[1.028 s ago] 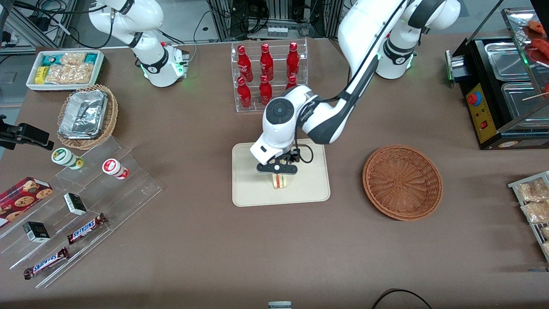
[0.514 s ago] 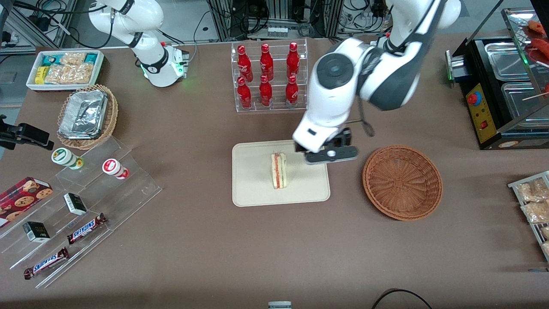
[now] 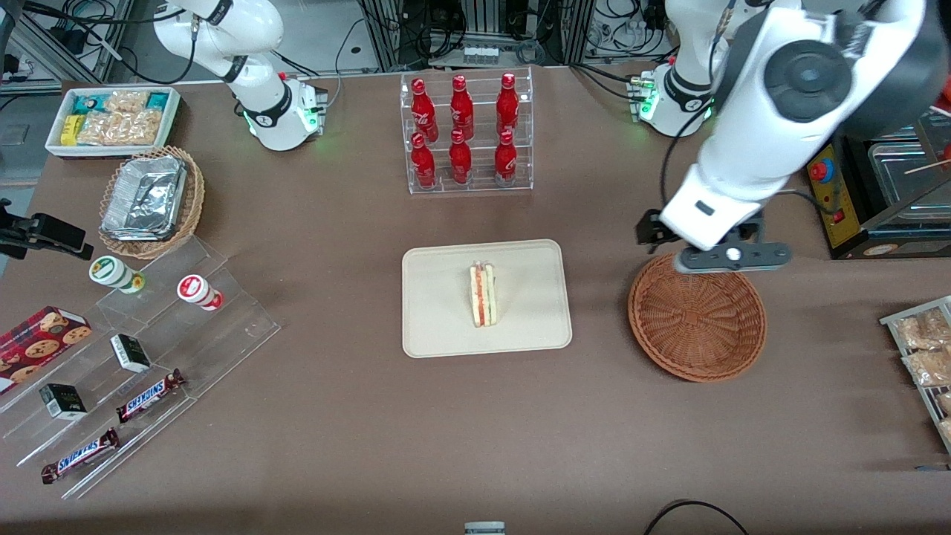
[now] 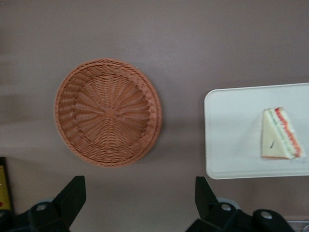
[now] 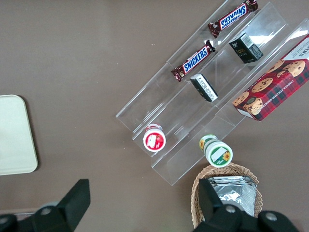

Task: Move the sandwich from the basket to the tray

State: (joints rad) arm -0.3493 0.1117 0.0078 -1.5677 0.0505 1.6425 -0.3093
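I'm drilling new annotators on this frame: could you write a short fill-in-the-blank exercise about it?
1. The triangular white-bread sandwich rests on the cream rectangular plastic ____.
2. The round reddish-brown wicker basket holds ____.
3. The left arm's pincer is ____ and grips nothing.
4. The pincer hangs above the ____ rim.

Missing words: tray; nothing; open; basket's

Six red bottles (image 3: 461, 134) stand in a clear rack. Two Snickers bars (image 3: 148, 395), two small dark boxes (image 3: 130, 352), two round tubs (image 3: 199, 291), one cookie box (image 3: 37, 338). One sandwich (image 3: 483, 295), one tray (image 3: 446, 327), one basket (image 3: 697, 316), one gripper (image 3: 732, 256) above the basket.
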